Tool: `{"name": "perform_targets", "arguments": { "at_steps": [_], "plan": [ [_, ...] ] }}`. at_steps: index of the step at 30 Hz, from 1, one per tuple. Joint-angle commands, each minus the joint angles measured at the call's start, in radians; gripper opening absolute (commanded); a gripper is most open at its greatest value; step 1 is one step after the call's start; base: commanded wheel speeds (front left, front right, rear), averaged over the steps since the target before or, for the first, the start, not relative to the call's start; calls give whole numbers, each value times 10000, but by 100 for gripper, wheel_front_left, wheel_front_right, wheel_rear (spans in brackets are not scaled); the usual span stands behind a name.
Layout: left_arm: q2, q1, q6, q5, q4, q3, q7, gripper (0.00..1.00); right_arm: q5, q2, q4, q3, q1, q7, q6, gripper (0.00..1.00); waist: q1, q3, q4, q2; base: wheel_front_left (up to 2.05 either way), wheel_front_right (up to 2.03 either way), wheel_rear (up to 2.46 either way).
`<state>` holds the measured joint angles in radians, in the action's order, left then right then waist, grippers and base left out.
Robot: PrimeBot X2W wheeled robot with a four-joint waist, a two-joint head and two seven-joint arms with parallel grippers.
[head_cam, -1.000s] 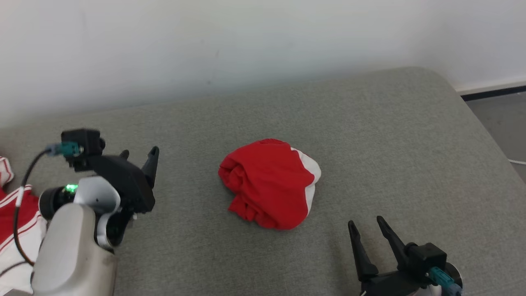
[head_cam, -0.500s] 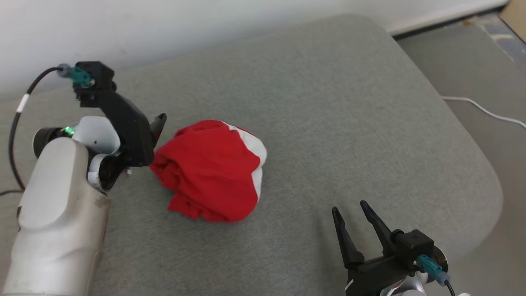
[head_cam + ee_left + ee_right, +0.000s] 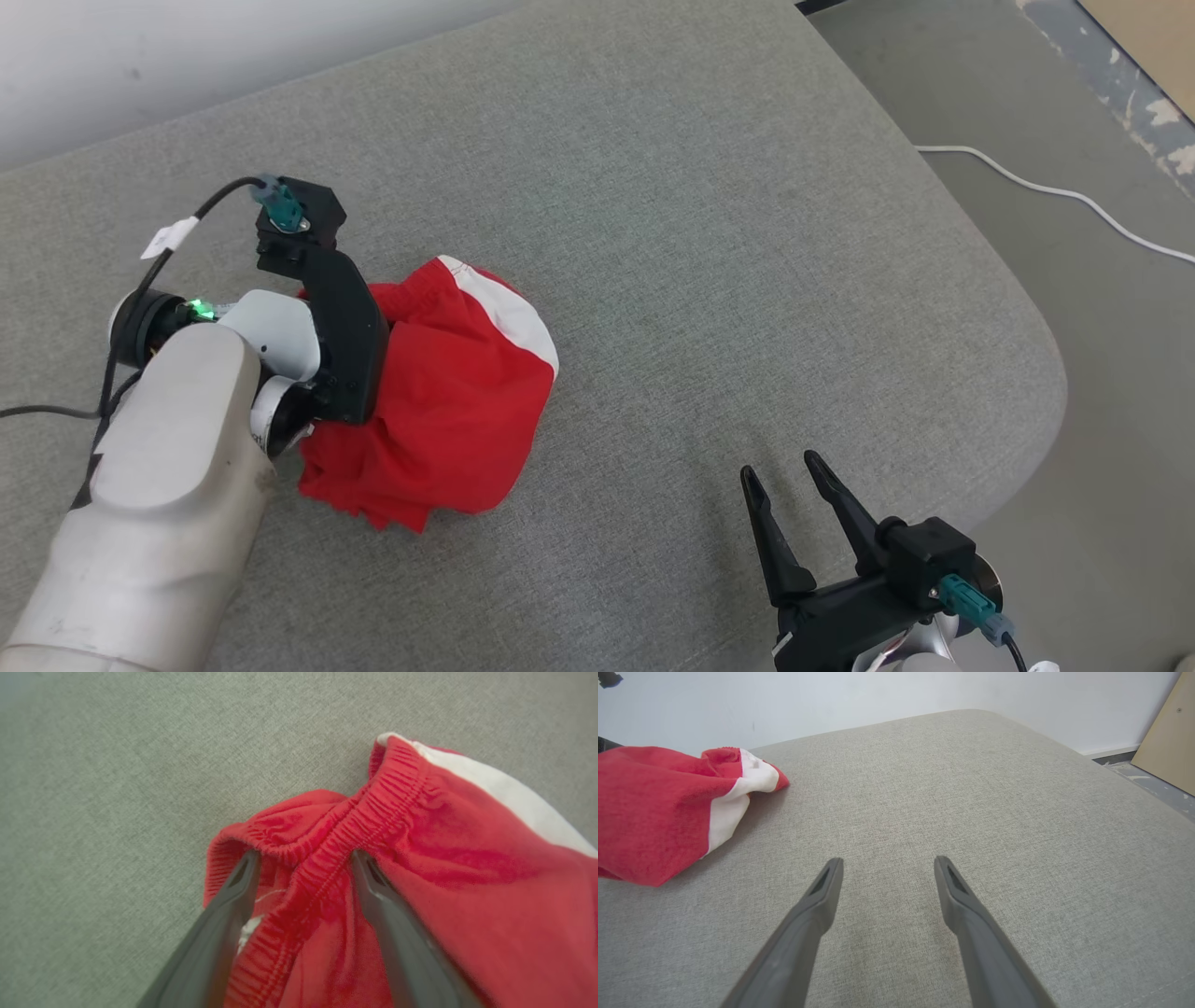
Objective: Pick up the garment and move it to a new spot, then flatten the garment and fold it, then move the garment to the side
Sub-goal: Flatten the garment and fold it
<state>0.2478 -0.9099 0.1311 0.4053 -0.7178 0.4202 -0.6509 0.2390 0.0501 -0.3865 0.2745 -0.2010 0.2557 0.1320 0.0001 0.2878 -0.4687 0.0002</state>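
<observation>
Head camera panned, ignore the frame shift. Relative to the crumpled red-and-white fabric garment (image 3: 457,401), left-centre of the head view on the grey upholstered cushion (image 3: 709,233), your left gripper (image 3: 304,856) has come in from beside it. Jaws are wide, its 2 fingers straddle the elastic waistband (image 3: 327,844) and touch cloth, nothing pinched. I'd say pickup is next. Right gripper (image 3: 780,465) is wide and empty at lower right, well apart.

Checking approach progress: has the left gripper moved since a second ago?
Yes. The left gripper moved right onto the red garment; its open fingers now straddle the waistband.
</observation>
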Motion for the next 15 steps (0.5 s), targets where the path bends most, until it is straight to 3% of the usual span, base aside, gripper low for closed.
{"name": "perform_targets", "arguments": {
  "at_steps": [1,4,5,6,10,15],
  "plan": [
    [52,-104,-16,-89,-64,89,83,100,60,1,-18,14,-56,38,-25,100,-1,40,-35,-2,0,0,0],
    [91,-182,-17,-242,-317,425,127,100,66,2,-30,22,-74,57,-25,100,-1,72,-30,-2,0,0,0],
    [113,-222,-16,-331,-380,578,126,67,79,2,-36,17,-84,59,-25,100,-1,82,-22,-2,0,0,0],
    [105,-245,-16,-288,-446,639,196,0,84,2,-41,20,-91,63,-25,100,-1,86,-9,-2,0,0,0],
    [-182,-386,-17,27,-417,669,774,0,103,4,-80,1,-77,80,-25,100,-1,36,100,-2,0,0,0],
    [-759,-906,-15,502,227,350,2890,0,46,2,-138,-104,-124,74,-25,100,-1,-120,436,-2,0,0,0]
  ]
}}
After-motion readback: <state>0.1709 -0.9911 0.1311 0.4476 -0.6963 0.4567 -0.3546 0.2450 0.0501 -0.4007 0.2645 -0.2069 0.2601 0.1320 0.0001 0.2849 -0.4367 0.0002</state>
